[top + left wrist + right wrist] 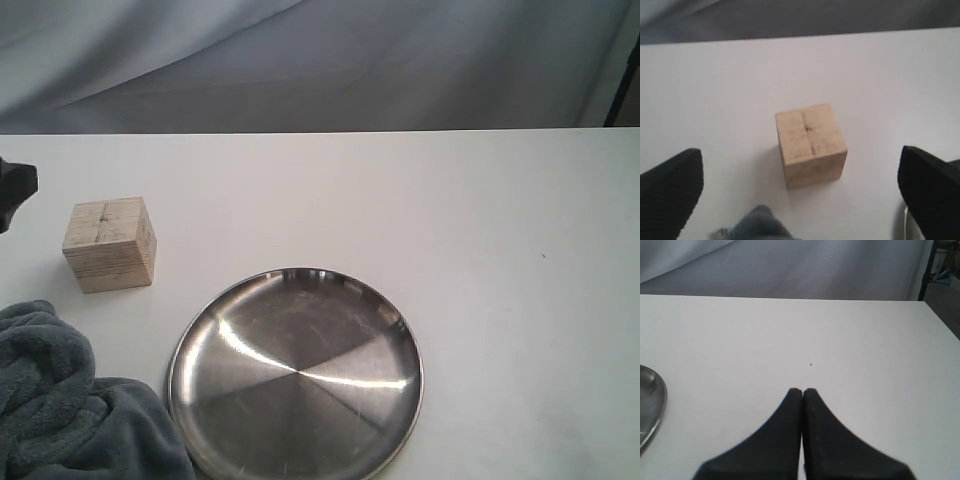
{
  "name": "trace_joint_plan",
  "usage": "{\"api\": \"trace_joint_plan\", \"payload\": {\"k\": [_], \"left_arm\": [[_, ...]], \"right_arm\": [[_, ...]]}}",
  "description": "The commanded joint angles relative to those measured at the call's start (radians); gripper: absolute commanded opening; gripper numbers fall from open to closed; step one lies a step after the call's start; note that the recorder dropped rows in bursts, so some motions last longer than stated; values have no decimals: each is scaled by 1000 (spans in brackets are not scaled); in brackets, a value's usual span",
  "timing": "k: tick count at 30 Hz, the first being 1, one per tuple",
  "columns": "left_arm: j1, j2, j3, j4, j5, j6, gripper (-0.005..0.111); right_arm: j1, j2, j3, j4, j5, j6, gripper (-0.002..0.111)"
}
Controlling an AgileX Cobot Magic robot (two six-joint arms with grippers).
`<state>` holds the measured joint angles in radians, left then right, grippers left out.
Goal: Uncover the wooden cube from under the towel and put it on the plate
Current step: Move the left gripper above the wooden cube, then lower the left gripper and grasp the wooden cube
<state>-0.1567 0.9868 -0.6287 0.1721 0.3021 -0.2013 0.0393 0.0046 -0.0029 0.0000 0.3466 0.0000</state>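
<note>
Pale layered-wood cube (108,243) is sitting uncovered on the white table (480,220), beside the bunched blue-grey fleece towel (60,410) and near the round stainless-steel plate (295,375). Left gripper (800,155) is hanging wide open and empty, fingers (670,192) flanking the cube, presumably for a grasp. Right gripper (802,392) is resting closed, empty, out of the way.

The left gripper (800,154) has broad matte black fingers (671,194) with finely ribbed faces and blunt rounded tips, while the right gripper (802,391) has smooth matte black fingers (775,440) tapering from wide bases to narrow rounded tips.
</note>
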Motion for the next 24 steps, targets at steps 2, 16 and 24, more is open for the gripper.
{"api": "trace_joint_plan", "payload": {"k": [2,16,24], "left_arm": [[-5,157,-6,-92,-209,-26,104],[-5,617,-169,13,-280,3,1],[-5,620,-169,18,-302,1,2]], "right_arm": [[-7,-5,3,0,-3,0,0],[-7,-5,3,0,-3,0,0],[-7,-5,3,0,-3,0,0]]}}
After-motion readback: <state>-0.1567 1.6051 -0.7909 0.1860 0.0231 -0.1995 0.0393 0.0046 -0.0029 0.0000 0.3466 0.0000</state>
